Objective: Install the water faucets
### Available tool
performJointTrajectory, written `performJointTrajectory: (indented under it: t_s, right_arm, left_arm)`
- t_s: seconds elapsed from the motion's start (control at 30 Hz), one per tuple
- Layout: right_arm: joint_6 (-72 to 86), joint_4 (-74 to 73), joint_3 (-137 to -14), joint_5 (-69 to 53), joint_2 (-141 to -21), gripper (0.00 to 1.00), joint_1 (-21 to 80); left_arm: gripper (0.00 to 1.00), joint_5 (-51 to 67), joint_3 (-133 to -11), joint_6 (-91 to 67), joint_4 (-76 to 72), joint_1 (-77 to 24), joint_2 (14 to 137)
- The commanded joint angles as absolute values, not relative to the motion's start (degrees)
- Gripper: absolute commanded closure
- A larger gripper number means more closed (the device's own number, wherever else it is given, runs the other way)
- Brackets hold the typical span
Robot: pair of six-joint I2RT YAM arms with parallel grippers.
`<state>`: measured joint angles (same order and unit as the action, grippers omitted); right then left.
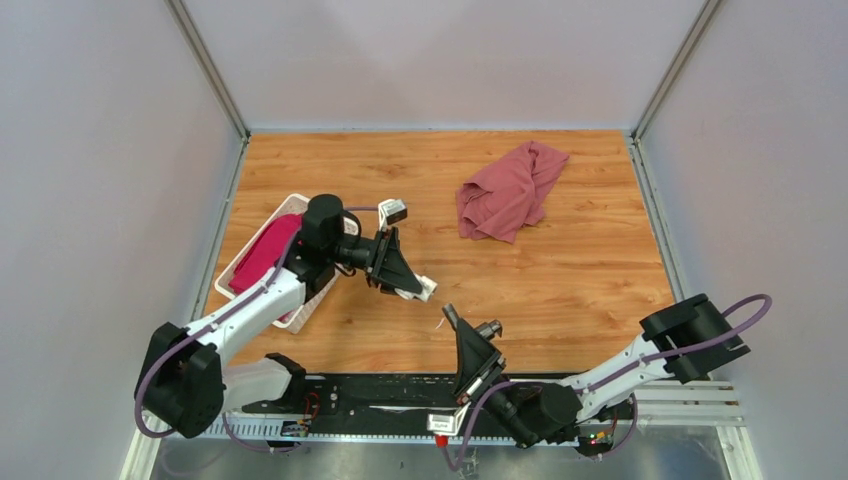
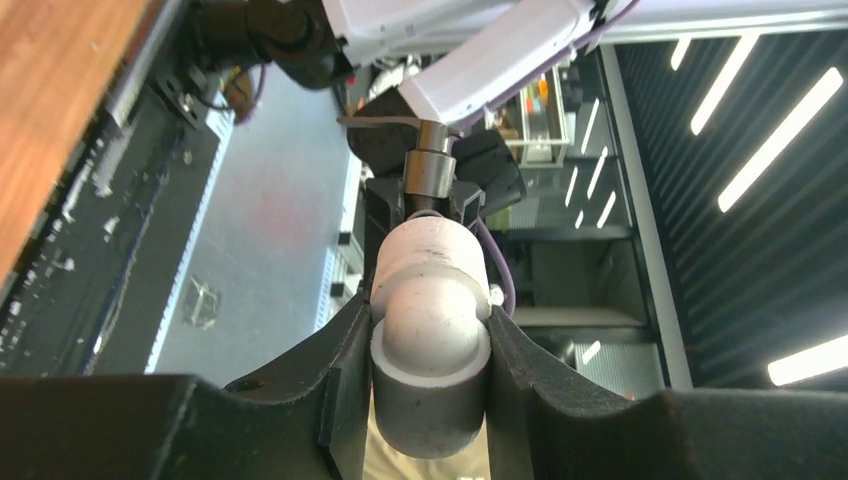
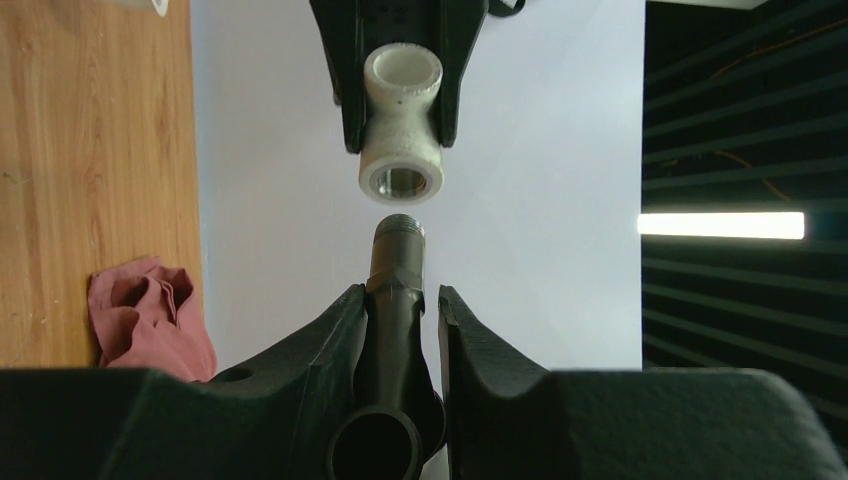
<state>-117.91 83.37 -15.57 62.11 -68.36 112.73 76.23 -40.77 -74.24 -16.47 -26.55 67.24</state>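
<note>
Water faucets [image 3: 402, 130] poised thread to socket above the near middle of the table [image 1: 560, 290]

The left gripper [image 2: 430, 330] has its fingers clamped on the white fitting [image 2: 430, 300]. The right gripper [image 3: 400, 300] pinches the body of the dark tap [image 3: 397, 270]. Both parts hang in the air between the two arms, well apart from the red cloth [image 1: 510, 190] at the far right and the basket [image 1: 286, 199] at the left. Seen from the right wrist, the tap's threaded end faces the fitting's metal-lined socket, close but not touching, and nearly on one line. The step in hand looks to be the mating. It likely calls for keeping both axes true, easing the thread in squarely, and only then turning. A tilted entry could cross the thread or twist a part in its grip.
</note>
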Motion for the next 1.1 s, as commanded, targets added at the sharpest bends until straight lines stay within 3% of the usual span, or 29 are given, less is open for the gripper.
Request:
performJointTrajectory:
  t_s: [0.0, 1.07]
  right_arm:
    - [-128.7, 91.5, -15.6, 60.2, -70.3, 1.0, 117.3]
    - [-129.3, 91.5, -19.2, 59.3, -75.6, 1.0, 121.1]
  left_arm:
    - [1.0, 77.8, -38.4, -73.6, -17.3, -29.1, 64.9]
    - [1.0, 77.3, -31.3, -77.0, -17.3, -36.4, 56.6]
